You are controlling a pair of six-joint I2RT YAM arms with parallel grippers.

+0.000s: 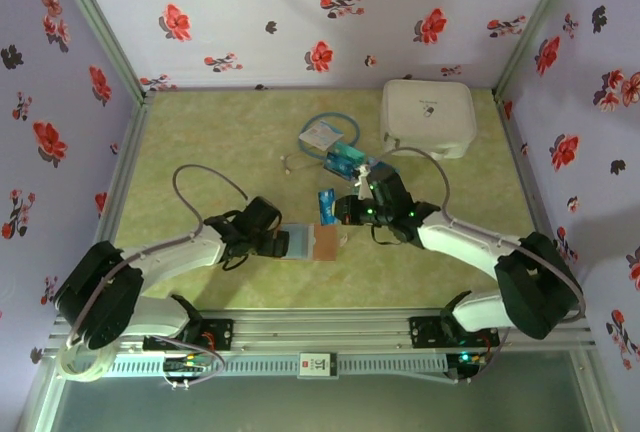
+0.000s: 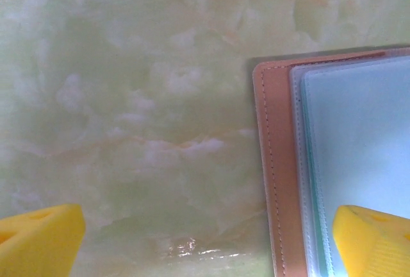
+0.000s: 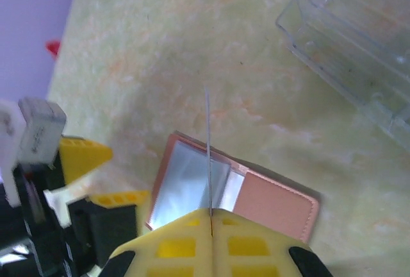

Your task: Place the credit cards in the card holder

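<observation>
Nearest the arm bases, the left gripper (image 2: 206, 229) hovers low with its jaws spread wide and nothing between them. 1 yellow finger sits over the bare table (image 1: 200, 142), the other over the left half of the wallet (image 1: 311, 242). The wallet lies open and flat near the front middle of the table. It is reddish-brown with a stitched, leather-like edge, and clear plastic sleeves (image 2: 359, 142) are stacked on its left half.

Just beyond it, the right gripper (image 3: 210, 216) is clamped shut on 1 card (image 3: 208, 149). The card is seen edge-on as a thin straight line, upright above the sleeves.

The card looks light, stiff and slick. It is best pinched by a long edge, as it is now, so that the free end can lead into a pocket. The sleeves look soft and floppy and would probably slide or buckle. Pressing down on the wallet's leather border with the free gripper would likely steady it.

Farther back stands a clear box (image 3: 346, 52) of hard, glossy plastic holding teal cards (image 1: 345, 160). Beside it lies a pale blue packet (image 1: 320, 135) with looped tubing. At the far right sits a white case (image 1: 428, 117), which is rounded and smooth.
</observation>
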